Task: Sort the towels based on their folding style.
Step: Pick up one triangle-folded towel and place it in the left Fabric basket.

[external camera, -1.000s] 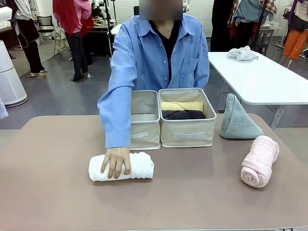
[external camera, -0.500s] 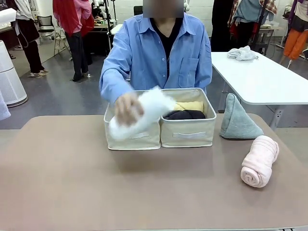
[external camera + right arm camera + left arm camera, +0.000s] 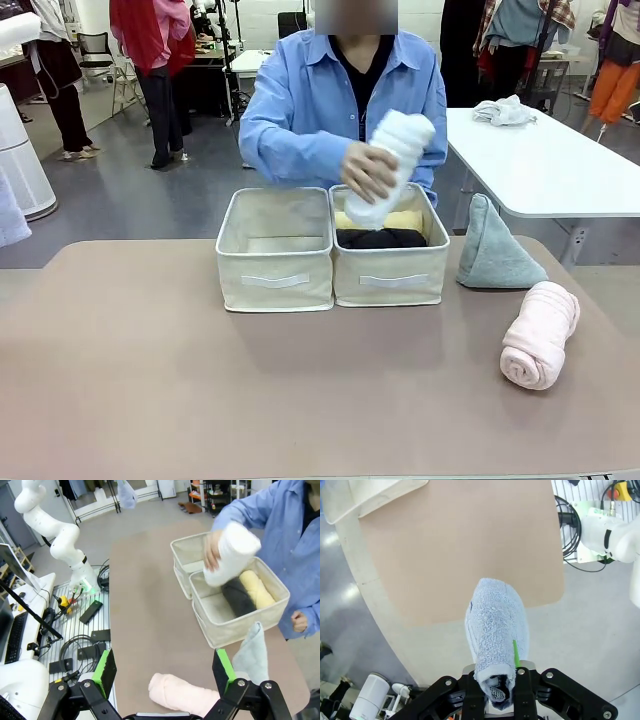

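Observation:
The person's hand holds the white rolled towel [image 3: 390, 165] tilted above the right cream box [image 3: 390, 290], where the yellow roll [image 3: 380, 220] and the dark grey roll [image 3: 380, 238] lie. The pale grey-green cone [image 3: 493, 250] stands at the right of the table, and the pink roll [image 3: 540, 335] lies in front of it. My left gripper [image 3: 501, 676] is shut on the light blue towel [image 3: 495, 630], held off the table's left end. My right gripper [image 3: 164, 669] is open above the pink roll [image 3: 182, 695], with the cone [image 3: 252, 652] beside it.
The left cream box [image 3: 275, 270] stands against the right one at mid-table. The person sits behind both boxes. A white table [image 3: 540, 160] with a whitish rag [image 3: 503, 110] stands at the back right. The brown table [image 3: 200, 390] stretches bare in front of the boxes.
The person picked the white roll up from the table's left front and carried it up and to the right, over the right box.

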You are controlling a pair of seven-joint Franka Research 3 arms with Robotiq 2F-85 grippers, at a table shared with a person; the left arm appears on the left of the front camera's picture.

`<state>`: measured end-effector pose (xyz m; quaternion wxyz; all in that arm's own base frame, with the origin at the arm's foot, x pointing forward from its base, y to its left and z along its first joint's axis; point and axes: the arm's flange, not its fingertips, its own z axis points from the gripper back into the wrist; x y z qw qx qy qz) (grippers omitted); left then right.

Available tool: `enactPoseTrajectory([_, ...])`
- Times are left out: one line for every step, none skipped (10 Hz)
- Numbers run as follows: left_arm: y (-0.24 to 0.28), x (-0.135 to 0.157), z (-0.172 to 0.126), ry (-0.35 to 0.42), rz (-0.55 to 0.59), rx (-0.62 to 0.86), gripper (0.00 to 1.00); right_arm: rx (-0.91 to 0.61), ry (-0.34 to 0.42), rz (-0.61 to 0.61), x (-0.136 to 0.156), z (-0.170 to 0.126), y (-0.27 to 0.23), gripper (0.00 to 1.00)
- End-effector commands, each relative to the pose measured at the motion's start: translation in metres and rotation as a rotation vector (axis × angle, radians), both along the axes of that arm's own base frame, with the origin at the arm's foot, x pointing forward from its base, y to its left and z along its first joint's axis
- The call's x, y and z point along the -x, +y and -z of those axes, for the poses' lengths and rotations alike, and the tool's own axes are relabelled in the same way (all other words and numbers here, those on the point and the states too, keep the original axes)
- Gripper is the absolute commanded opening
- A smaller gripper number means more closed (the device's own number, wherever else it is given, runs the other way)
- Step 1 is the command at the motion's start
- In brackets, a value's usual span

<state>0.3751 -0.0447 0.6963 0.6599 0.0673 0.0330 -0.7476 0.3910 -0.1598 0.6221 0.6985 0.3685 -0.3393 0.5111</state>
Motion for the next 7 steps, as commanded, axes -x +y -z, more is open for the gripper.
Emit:
enactPoseTrajectory([-0.024,-0.018,-0.015,-0.036,0.015,-0.008,0.17,-0.003,0.002,-0.001,0.001,0.000,0.001,1.00])
enactPoseTrajectory([-0.045,-0.033,-0.024,-0.054,0.033,0.002,0.17,-0.003,0.002,-0.001,0.001,0.000,0.001,1.00])
enactPoseTrajectory([-0.073,-0.054,-0.031,-0.058,0.052,0.008,0.17,-0.003,0.002,-0.001,0.001,0.000,0.001,1.00])
enactPoseTrajectory([-0.107,-0.079,-0.035,-0.058,0.063,0.020,0.17,-0.003,0.002,-0.001,0.001,0.000,0.001,1.00])
enactPoseTrajectory([-0.134,-0.100,-0.037,-0.052,0.064,0.030,0.17,-0.003,0.002,-0.001,0.001,0.000,0.001,1.00])
enactPoseTrajectory([-0.159,-0.116,-0.039,-0.048,0.067,0.032,0.17,-0.003,0.002,-0.001,0.001,0.000,0.001,1.00])
enactPoseTrajectory([-0.181,-0.128,-0.040,-0.041,0.079,0.014,0.17,-0.003,0.002,-0.001,0.001,0.000,0.001,1.00])
